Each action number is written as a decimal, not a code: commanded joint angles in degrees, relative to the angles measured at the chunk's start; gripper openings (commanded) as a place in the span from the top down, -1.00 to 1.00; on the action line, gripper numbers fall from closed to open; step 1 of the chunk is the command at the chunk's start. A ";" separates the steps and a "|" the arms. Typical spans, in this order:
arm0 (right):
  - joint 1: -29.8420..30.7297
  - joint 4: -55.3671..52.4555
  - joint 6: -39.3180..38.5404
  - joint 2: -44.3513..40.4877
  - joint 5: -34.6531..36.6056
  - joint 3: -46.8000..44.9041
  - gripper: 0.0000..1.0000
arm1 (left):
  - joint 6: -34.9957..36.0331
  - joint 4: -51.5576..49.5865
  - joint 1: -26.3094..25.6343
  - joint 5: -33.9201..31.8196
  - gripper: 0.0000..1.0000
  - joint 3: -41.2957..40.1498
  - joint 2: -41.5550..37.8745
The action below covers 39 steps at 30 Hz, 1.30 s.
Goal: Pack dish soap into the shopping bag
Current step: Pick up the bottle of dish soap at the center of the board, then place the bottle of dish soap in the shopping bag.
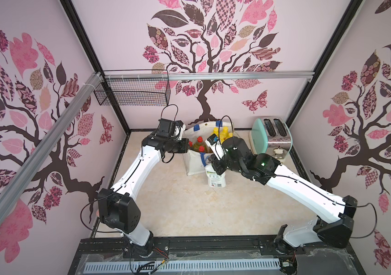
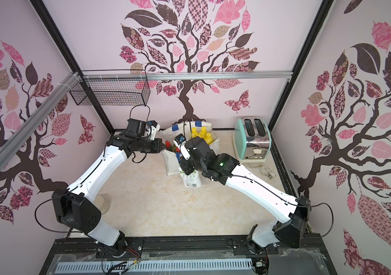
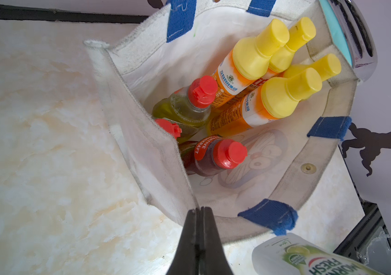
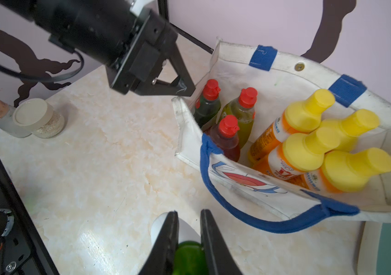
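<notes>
Seven caps (image 3: 274, 92) show inside the shopping bag (image 4: 285, 78), four yellow, three red. My left gripper (image 3: 200, 210) is pinched tight on the bag's rim; my right gripper (image 4: 189, 214) is clamped on the green cap (image 4: 189, 254) of the white bottle (image 1: 215, 177), held in the air just outside the bag.

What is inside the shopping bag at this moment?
Inside the shopping bag: four yellow-capped orange bottles and three red-capped bottles. Whatever lies beneath or behind them is covered.
</notes>
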 commanded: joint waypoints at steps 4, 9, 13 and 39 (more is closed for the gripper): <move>-3.03 -4.52 -0.71 3.99 2.99 15.66 1.00 | 0.18 -0.89 -1.16 0.43 1.00 -0.83 0.49; -4.21 -8.88 -1.60 10.01 3.77 28.48 1.00 | 0.44 -0.92 -1.25 1.62 1.00 -0.87 1.28; -5.58 -12.83 -2.03 16.36 3.90 41.03 1.00 | 0.58 -0.65 -1.19 1.94 1.00 -0.84 1.60; -9.43 5.80 -6.60 32.30 7.23 55.79 1.00 | 0.80 -0.12 -1.21 4.03 1.00 -0.83 1.69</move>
